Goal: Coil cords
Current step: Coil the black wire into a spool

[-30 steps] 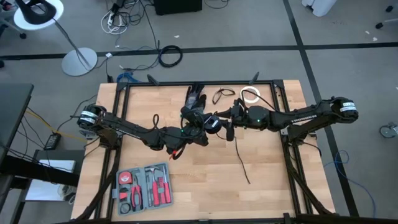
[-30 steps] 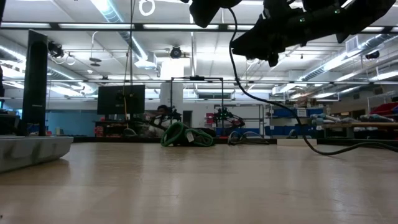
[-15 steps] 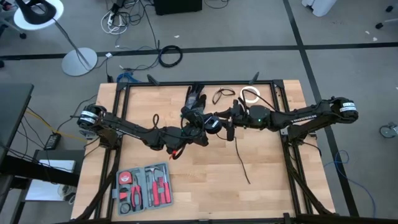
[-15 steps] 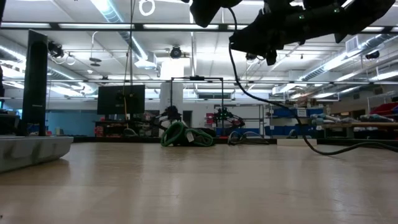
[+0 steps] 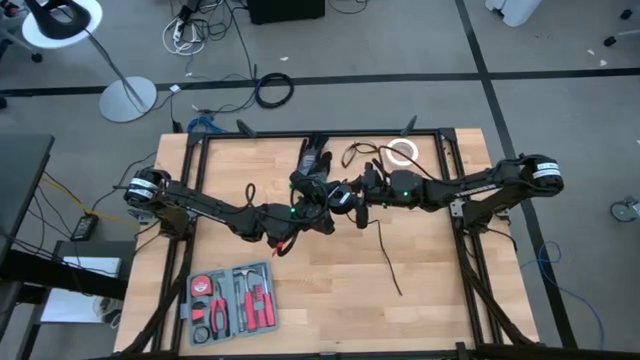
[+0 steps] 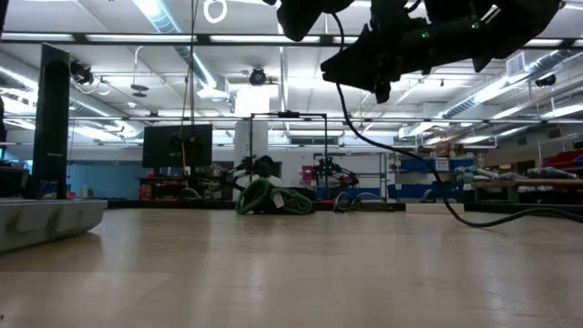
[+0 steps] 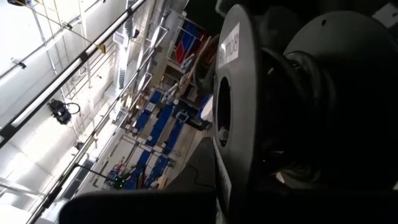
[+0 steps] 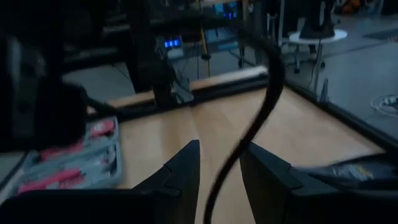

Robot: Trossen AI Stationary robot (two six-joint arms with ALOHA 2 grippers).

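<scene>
On pale wooden tabletop (image 5: 330,290), red tool kit (image 5: 232,300), white tape roll (image 5: 404,153).

A robotics lab or workshop — an open industrial hall. The butcher-block table (image 5: 330,270) sits in a black metal frame on grey carpet, with an open tool case (image 5: 232,303) at seven o'clock and loose cables (image 5: 272,90) on the floor at twelve. Beyond it — ceiling strip lights (image 6: 164,18), a monitor (image 6: 177,146), blue storage racks (image 6: 414,191).

L pincer (image 5: 322,192) shut, R pincer (image 5: 358,192) parted.
</scene>
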